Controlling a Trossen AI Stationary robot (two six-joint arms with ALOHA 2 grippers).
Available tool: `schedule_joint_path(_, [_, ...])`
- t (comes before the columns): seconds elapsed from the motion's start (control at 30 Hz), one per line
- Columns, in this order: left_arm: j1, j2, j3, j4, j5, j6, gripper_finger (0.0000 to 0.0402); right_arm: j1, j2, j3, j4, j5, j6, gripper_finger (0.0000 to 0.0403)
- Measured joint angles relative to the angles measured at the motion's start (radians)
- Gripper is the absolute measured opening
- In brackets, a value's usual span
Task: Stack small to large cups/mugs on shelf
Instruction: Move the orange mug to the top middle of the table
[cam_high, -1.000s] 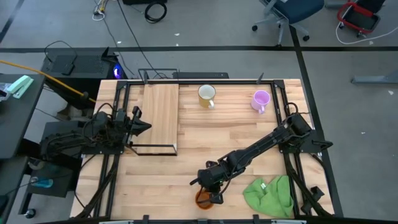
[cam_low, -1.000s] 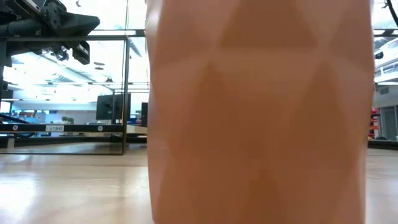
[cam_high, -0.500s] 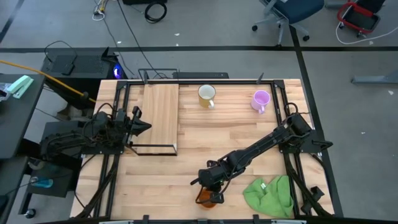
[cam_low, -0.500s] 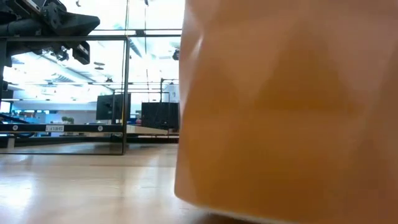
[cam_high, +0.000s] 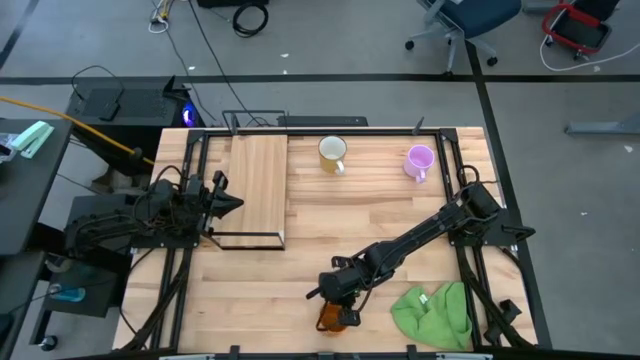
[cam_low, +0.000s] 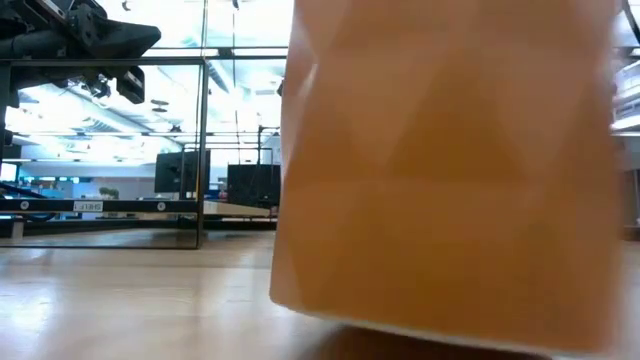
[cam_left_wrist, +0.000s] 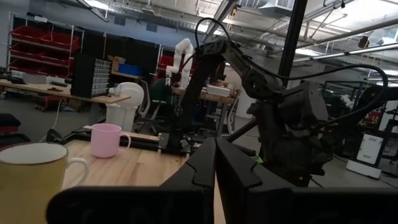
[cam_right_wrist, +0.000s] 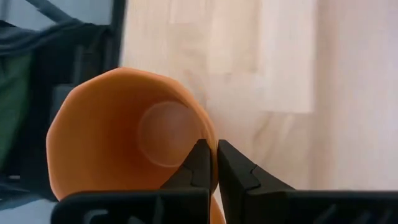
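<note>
The small orange mug (cam_high: 330, 318) stands near the table's near edge, filling the low view (cam_low: 450, 170), and it leans. My right gripper (cam_high: 335, 305) is shut on it from above. The cream mug (cam_high: 332, 152) and the light purple mug (cam_high: 419, 159) stand upright on the table near its far edge. The shelf (cam_high: 258, 185), a light-wood plank on a black wire frame, sits at the far left. My left gripper (cam_high: 235, 202) waits shut beside the shelf, fingers together (cam_left_wrist: 214, 162), holding nothing. My right gripper pinches the orange mug's rim (cam_right_wrist: 206, 134) with one finger (cam_right_wrist: 198, 165) inside the mug and the other (cam_right_wrist: 235, 173) outside its wall. The fingers slant down from above. The mug is tilted, and one side of its base (cam_low: 300, 300) rides higher than the other.
A crumpled green cloth (cam_high: 432, 312) lies right of the orange mug at the near edge. Black frame rails run along the table's left and right sides. Bare wood lies between the shelf and the two far mugs.
My right gripper has shut on the orange mug's rim, one finger going inside. The mug has slid a little along the table and tipped from upright into a lean.
</note>
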Motion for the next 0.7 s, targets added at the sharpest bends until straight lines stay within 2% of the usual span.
schedule_joint_path(0.23, [0.000, 0.000, 0.000, 0.000, 0.000, 0.000, 0.0010, -0.027, 0.001, 0.144, -0.245, 0.184, -0.083, 0.0012])
schedule_joint_path(0.4, [0.000, 0.000, 0.000, 0.000, 0.000, -0.001, 0.0018, -0.097, 0.001, 0.236, -0.368, 0.265, -0.136, 0.0012])
schedule_joint_path(0.7, [0.000, 0.000, 0.000, 0.000, 0.000, -0.014, 0.0017, -0.345, -0.001, 0.303, -0.531, 0.281, -0.260, 0.0012])
